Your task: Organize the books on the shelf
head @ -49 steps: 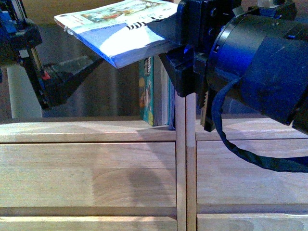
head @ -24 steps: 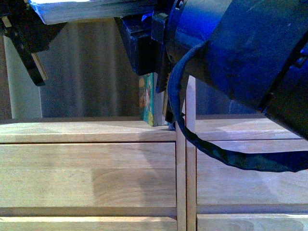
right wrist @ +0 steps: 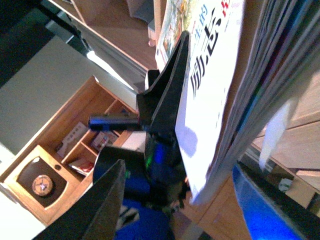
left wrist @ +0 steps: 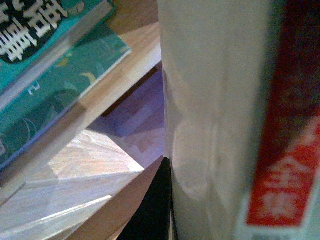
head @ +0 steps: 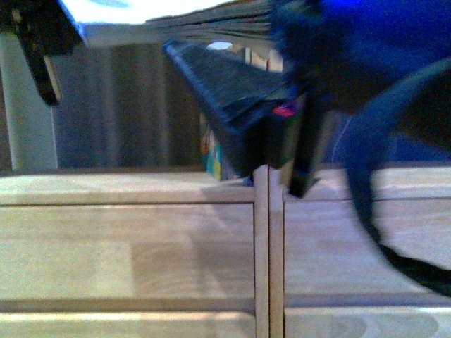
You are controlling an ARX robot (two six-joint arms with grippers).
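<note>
Step in hand, as judged: passing the book [head: 183, 24] between arms above the shelf [head: 127, 253]. The book lies flat at 12 o'clock in the front view. The right pincer [right wrist: 182, 172] stands spread either side of it. The left pincer [head: 39, 49], at 10 o'clock, lays one finger on the cover; you cannot tell its grip. Next, you must stand the book upright beside the shelved books [head: 211, 155]. Since one second ago, the book has stayed at about the same height.
</note>
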